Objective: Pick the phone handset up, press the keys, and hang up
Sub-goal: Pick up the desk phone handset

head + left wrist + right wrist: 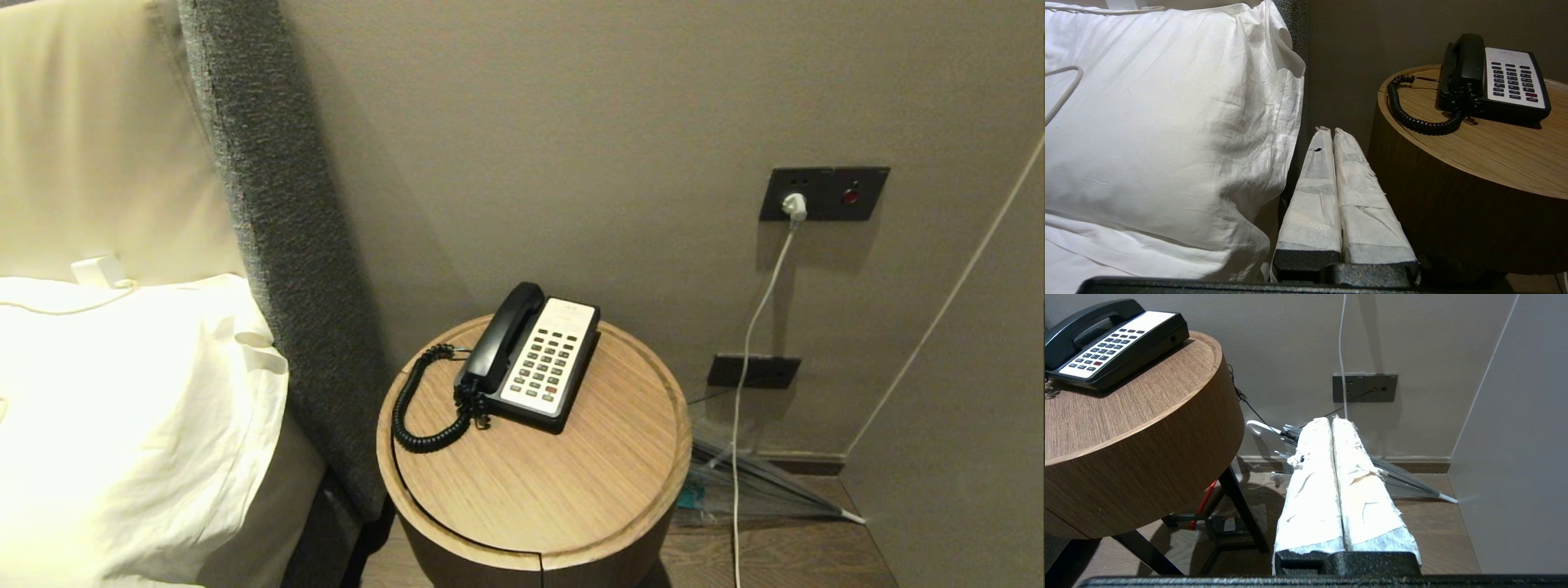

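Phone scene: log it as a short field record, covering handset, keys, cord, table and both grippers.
handset: resting in its cradle on the left side of the phone base
keys: grey grid on the white faceplate, one reddish key, nothing touching them
cord: coiled, looping over the table's left part
table: round, wooden, next to the bed
left gripper: shut, empty, low between pillow and table
right gripper: shut, empty, low to the right of the table
task state: not started

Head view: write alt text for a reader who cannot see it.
A black phone handset rests in its cradle beside the grey keys on a round wooden bedside table. A white pillow lies to the left; neither arm shows.
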Tool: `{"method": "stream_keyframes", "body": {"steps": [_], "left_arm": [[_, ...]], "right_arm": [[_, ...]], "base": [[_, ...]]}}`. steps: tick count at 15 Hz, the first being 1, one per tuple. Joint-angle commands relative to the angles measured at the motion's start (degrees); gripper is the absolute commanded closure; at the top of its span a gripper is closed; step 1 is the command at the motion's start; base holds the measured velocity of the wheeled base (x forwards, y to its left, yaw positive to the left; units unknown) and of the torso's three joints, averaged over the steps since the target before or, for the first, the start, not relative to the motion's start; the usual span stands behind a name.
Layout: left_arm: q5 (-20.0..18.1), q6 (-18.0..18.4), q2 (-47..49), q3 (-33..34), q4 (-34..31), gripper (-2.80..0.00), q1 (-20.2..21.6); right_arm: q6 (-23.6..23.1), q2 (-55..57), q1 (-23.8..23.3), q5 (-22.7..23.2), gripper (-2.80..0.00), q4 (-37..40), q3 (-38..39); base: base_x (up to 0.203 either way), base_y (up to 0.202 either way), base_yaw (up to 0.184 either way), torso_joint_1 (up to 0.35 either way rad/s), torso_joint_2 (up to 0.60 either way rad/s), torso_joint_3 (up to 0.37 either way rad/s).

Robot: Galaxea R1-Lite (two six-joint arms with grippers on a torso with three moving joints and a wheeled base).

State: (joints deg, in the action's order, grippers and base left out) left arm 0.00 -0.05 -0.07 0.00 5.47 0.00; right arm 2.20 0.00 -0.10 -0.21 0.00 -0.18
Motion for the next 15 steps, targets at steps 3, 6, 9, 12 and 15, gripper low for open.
{"method": "stream_keyframes", "body": {"steps": [3,6,9,12,15], "left_arm": [[0.0,-0.04,0.07,2.29,-0.02,0.0,0.0],[0.01,-0.39,0.07,2.29,0.09,0.0,0.0],[0.0,-0.3,0.07,2.29,0.23,0.0,0.0],[0.09,-0.48,0.07,2.29,0.24,0.0,0.0],[0.09,-0.66,0.07,2.29,0.24,0.0,0.0]], "right_arm": [[0.0,0.09,0.01,0.03,0.0,0.0,0.01],[0.0,0.09,0.01,0.03,0.0,0.0,0.01],[0.0,0.09,0.01,0.03,0.0,0.0,0.01],[0.0,0.09,0.01,0.03,0.0,0.0,0.01],[0.0,0.09,0.01,0.03,0.0,0.0,0.01]], "base": [[0.0,0.0,0.0,0.0,0.0,0.0],[0.0,0.0,0.0,0.0,0.0,0.0],[0.0,0.0,0.0,0.0,0.0,0.0],[0.0,0.0,0.0,0.0,0.0,0.0],[0.0,0.0,0.0,0.0,0.0,0.0]]}}
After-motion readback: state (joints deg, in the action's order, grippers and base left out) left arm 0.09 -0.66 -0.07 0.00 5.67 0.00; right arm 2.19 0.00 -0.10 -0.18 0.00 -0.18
